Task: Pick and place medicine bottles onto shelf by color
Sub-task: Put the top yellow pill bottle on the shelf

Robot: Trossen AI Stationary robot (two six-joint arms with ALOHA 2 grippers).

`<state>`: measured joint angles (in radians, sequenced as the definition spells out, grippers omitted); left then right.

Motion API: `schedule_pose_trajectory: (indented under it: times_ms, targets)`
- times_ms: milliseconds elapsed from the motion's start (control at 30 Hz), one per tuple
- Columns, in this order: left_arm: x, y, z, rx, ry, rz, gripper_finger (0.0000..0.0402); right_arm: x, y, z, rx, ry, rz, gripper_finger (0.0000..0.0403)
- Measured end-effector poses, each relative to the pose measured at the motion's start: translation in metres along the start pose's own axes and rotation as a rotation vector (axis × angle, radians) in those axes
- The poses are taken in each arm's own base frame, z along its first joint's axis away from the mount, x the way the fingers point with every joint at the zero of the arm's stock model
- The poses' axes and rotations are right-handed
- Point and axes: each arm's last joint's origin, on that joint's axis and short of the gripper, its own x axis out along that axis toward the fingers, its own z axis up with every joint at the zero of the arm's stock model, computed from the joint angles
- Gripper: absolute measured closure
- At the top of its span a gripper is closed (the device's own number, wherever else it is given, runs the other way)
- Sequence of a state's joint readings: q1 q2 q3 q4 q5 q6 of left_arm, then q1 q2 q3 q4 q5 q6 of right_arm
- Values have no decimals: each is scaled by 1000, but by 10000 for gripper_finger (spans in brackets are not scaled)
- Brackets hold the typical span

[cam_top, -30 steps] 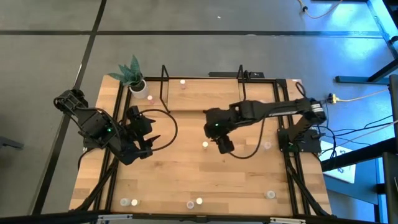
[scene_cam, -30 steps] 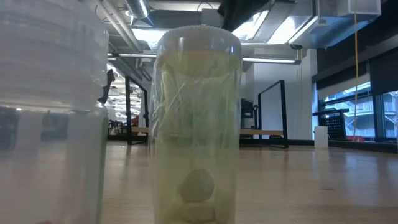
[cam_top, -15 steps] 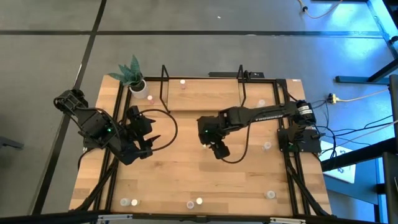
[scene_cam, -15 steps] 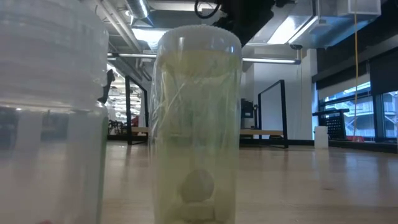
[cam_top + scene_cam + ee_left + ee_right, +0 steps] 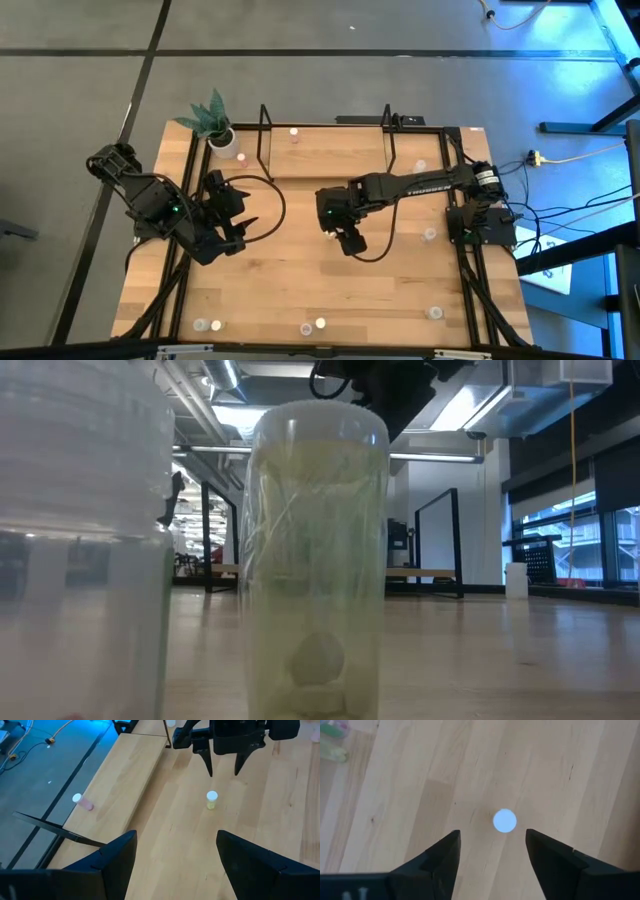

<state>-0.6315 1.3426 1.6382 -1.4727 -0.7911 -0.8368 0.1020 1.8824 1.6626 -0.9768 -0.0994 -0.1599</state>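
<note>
A small medicine bottle (image 5: pixel 212 800) with a white cap (image 5: pixel 505 820) and a yellow-green body stands upright on the tabletop at mid-table. My right gripper (image 5: pixel 492 836) is open above it, fingers pointing steeply down. In the left wrist view the right gripper (image 5: pixel 224 770) is clear of the cap. My left gripper (image 5: pixel 175 850) waits open and empty near the table's left side (image 5: pixel 240 225). The shelf (image 5: pixel 325 150), a light board framed by black rods, stands at the table's far side. One bottle (image 5: pixel 294 131) stands on it.
A potted plant (image 5: pixel 215 120) stands at the far left corner, with a pink bottle (image 5: pixel 82 802) standing near it. Several bottles (image 5: pixel 320 324) stand along the near edge; one (image 5: pixel 315 560) fills the low view. More bottles (image 5: pixel 430 235) are on the right.
My right gripper has moved downward. It now stands over the white-capped bottle, which has kept its place.
</note>
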Motion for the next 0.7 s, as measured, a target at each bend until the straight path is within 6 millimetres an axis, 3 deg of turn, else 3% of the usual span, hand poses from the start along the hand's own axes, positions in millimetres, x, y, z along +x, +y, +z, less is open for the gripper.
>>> schedule_pose_trajectory:
  times_ms: [233, 700]
  targets:
    - [0, 0, 0, -1, 0, 0, 134, 1, 0, 1, -19, -9, -2, 131]
    - [0, 0, 0, -7, -4, -4, 134, 35, -4, 5, -152, 27, 6, 127]
